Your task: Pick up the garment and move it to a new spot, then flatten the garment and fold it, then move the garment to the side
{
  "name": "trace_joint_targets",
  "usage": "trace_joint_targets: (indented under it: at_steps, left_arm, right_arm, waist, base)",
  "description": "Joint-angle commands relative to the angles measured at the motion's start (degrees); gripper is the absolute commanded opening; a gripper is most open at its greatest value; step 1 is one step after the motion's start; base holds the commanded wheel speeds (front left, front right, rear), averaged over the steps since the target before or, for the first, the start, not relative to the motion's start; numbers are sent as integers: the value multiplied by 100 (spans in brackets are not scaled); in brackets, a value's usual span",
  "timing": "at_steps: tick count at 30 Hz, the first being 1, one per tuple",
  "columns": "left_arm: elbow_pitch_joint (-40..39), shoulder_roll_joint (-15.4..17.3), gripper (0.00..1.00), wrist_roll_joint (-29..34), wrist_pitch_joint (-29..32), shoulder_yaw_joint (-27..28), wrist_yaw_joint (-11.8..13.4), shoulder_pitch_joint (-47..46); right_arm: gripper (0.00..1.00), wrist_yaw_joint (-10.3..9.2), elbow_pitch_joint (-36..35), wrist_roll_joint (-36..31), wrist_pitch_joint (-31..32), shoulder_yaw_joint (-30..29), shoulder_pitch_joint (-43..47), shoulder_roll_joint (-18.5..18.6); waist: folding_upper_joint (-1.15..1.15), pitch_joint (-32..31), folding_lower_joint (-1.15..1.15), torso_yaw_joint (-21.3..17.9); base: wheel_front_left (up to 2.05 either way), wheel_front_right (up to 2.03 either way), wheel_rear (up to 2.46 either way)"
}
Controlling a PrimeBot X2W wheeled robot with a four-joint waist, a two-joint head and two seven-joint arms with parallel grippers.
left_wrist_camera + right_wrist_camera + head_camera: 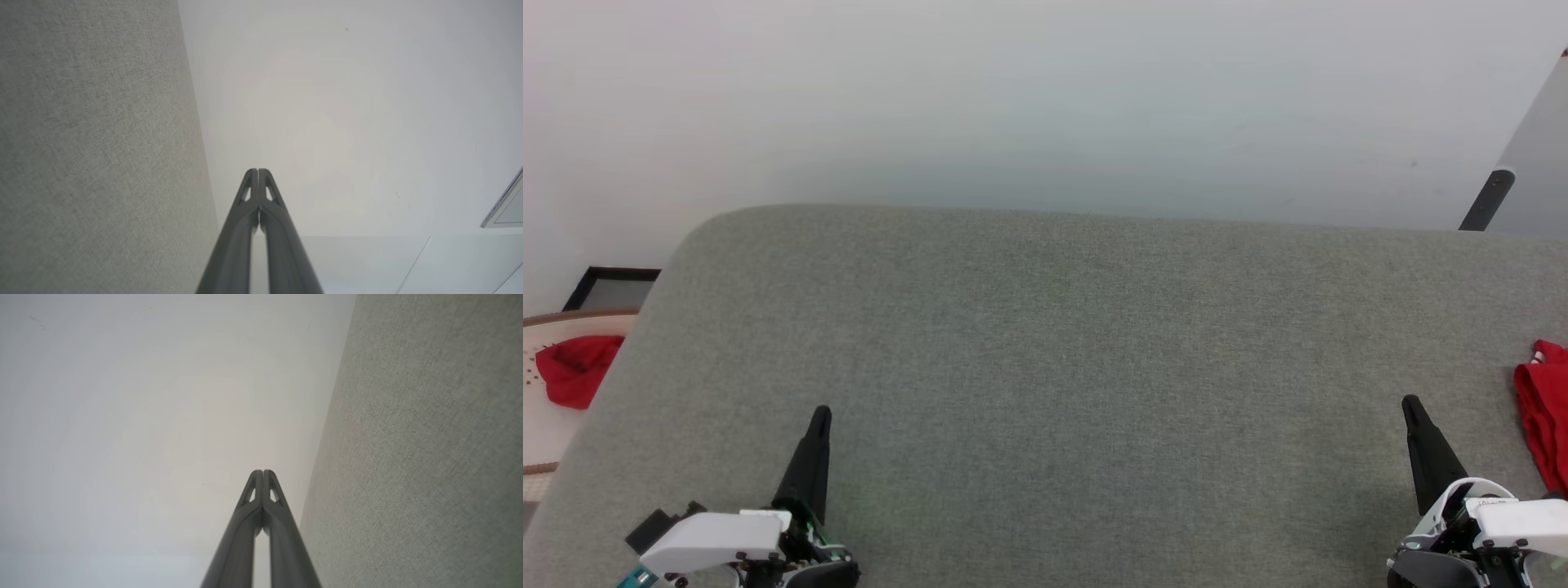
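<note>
Part of the red garment (1543, 420) lies at the right edge of the grey felt-covered table (1054, 327), with a bit of white trim at its top; the remainder is cut off by the picture edge. My right gripper (1410, 402) is shut and empty, its tip a short way left of the garment and apart from it. Far across the table, at the lower left, my left gripper (822, 412) is also shut and empty. Each wrist view shows its closed fingertips, left gripper (258, 170) and right gripper (262, 472), beside the grey table surface (94, 143).
A smaller plain red cloth (576, 367) rests on a pale round surface (543, 425) off the table's left side. A black-framed panel (613, 287) lies on the floor behind it. A dark slanted leg (1486, 200) stands beyond the table's far right corner.
</note>
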State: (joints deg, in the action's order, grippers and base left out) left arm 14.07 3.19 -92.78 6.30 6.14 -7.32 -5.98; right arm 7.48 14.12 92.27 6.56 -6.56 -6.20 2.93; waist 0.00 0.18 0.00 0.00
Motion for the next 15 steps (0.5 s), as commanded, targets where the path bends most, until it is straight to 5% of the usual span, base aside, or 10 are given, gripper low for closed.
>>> trace_joint_targets:
  at_steps: [1, 15]
  left_arm:
    - [8, -8, 0, 17, 11, 14, -30, -56]
    - [8, -14, 0, 24, 17, 21, -30, -57]
  right_arm:
    - [0, 2, 1, 26, 1, 5, -17, -16]
    - [0, 2, 0, 27, 1, 5, -17, -16]
  waist:
    - [0, 0, 0, 0]
    - [0, 0, 0, 0]
  base:
    - [0, 0, 0]
    - [0, 0, 0]
